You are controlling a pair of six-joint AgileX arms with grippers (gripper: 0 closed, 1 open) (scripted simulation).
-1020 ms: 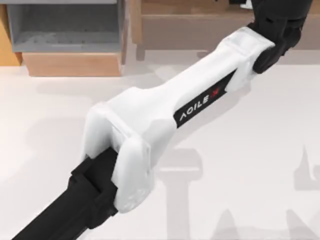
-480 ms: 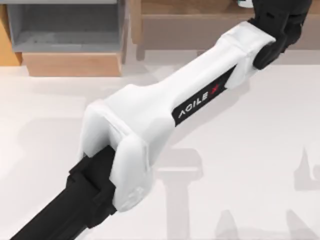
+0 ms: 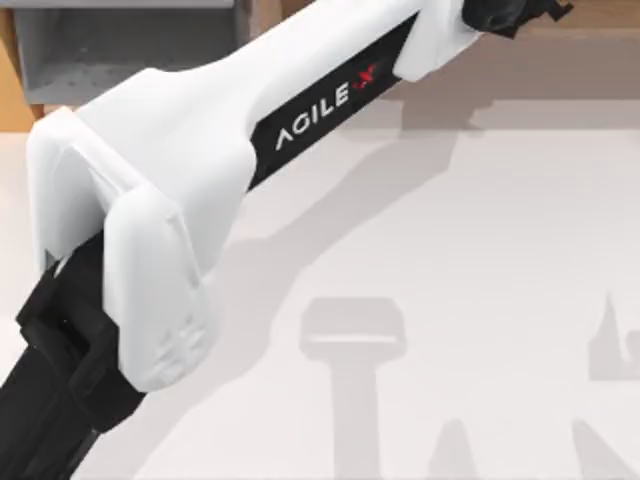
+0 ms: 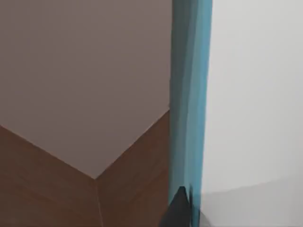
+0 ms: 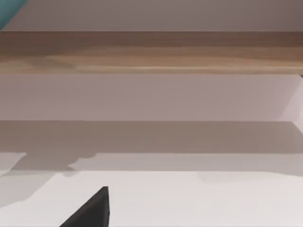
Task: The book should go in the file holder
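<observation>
Top view: left arm (image 3: pixel 180 150) stretches in a diagonal from the lower left corner across the bench (image 3: pixel 480 260) to the far edge, its black wrist ending at the top, over the long wooden shelf (image 3: pixel 600 20). The file holder (image 3: pixel 130 55) sits at the far left of the bench, grey inside, partly hidden under the arm's white link.

Left wrist view: the book (image 4: pixel 189 94) shows edge-on as a narrow teal strip, running straight out from the left end effector (image 4: pixel 183 213). One dark finger (image 4: pixel 176 213) lies against the cover – the end effector is closed on the book and holds it clear of the bench. Brown wood and a pale wall lie beyond it.

Book position: held at the shelf side, to the right of the file holder and not inside it.

Right wrist view: right end effector (image 5: pixel 92 210) hangs low over the bench, facing the shelf; a teal corner of the book sits farther off. State of the right end effector – cannot tell.
</observation>
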